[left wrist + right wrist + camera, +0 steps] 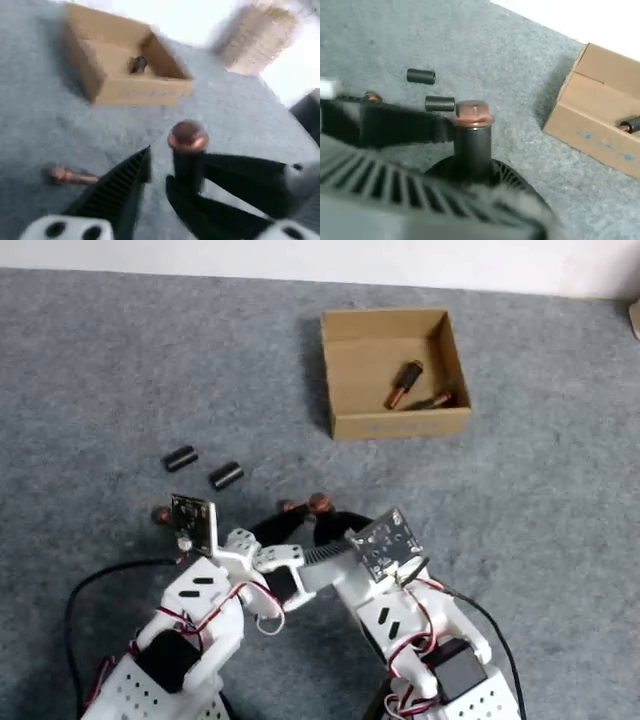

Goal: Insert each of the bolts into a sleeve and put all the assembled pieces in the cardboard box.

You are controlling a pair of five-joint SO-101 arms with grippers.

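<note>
sleeve point(472, 150) with bolt point(472, 114) stands upright in right jaws, arm point(420, 630) leaning inward.

Grey carpet point(100, 360); tan cardboard box point(400, 424); black sleeve point(472, 145); copper bolt point(472, 113); white arms point(190, 630).

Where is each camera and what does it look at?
High view: above the table, looking down on cardboard box, loose sleeves, both arms.
Left wrist view: on the left arm, facing the box past the left gripper.
Right wrist view: on the right arm, over the right gripper holding a bolted sleeve.
Both wrist views share box and bolted sleeve.
</note>
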